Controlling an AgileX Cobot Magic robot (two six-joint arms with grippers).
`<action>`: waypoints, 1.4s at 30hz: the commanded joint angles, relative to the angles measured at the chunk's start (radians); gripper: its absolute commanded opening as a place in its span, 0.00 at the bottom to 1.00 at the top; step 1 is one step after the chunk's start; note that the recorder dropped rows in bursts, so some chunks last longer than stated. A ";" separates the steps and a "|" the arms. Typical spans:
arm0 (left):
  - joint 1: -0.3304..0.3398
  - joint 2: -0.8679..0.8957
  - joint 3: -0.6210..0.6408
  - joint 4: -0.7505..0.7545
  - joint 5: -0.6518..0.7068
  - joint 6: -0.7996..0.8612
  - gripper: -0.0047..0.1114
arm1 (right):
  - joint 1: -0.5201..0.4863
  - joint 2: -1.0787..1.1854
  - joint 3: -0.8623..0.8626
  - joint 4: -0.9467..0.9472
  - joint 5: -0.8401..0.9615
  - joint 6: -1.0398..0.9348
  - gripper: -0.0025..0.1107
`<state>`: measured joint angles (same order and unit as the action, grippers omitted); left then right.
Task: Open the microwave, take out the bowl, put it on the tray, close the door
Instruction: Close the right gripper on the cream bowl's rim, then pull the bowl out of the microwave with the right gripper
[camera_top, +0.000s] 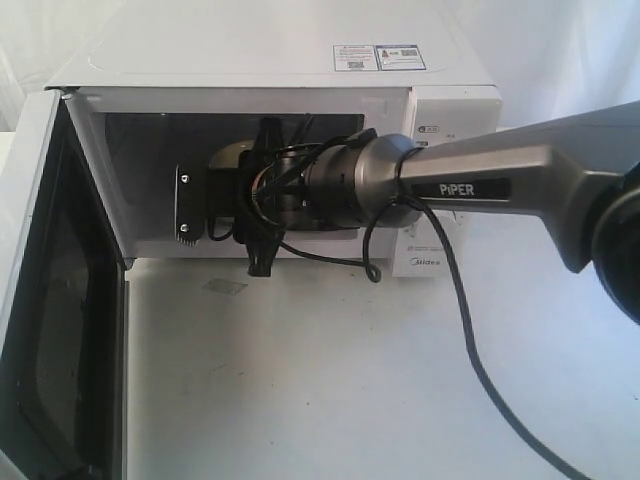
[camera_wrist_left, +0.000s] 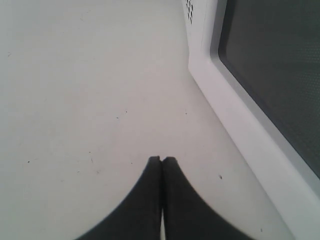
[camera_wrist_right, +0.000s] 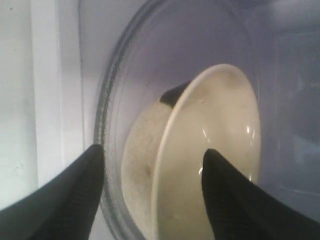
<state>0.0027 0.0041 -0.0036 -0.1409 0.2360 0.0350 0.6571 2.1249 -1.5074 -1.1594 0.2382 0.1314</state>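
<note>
Door: white-framed microwave door with dark rectangular window (camera_top: 45, 300) hangs swung open at the left edge of the exterior view; opening step looks done.
Microwave: boxy white Midea microwave oven (camera_top: 280, 60) sits on the white tabletop (camera_top: 330, 380); cavity is exposed at centre frame.
Bowl: small glossy cream bowl (camera_wrist_right: 210, 165) sits on the clear glass turntable (camera_wrist_right: 125, 90) inside the cavity, mostly hidden behind the arm in the exterior view.
Right hand: (camera_wrist_right: 152, 160) spread wide, one finger inside the bowl, the other outside its wall; the rim lies between them, not yet pinched.
Left hand: (camera_wrist_left: 161, 161) fingers pressed together, holding nothing, well above the tabletop beside the door.
Step in hand: grasping the bowl rim.
Technique (judgement): seat the fingers deep over the rim before closing; glossy wall may slip. Lift just clear of the turntable, then withdraw straight out.
Tray: not seen in any view.
</note>
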 joint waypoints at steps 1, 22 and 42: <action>-0.005 -0.004 0.004 -0.007 -0.002 -0.005 0.04 | -0.011 0.033 -0.041 -0.005 0.005 0.006 0.50; -0.005 -0.004 0.004 -0.007 -0.002 -0.005 0.04 | 0.000 0.059 -0.066 0.040 0.133 0.013 0.04; -0.005 -0.004 0.004 -0.007 -0.002 -0.005 0.04 | 0.129 -0.108 -0.034 0.341 0.261 0.200 0.02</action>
<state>0.0027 0.0041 -0.0036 -0.1409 0.2360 0.0350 0.7811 2.0682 -1.5530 -0.8448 0.4726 0.2926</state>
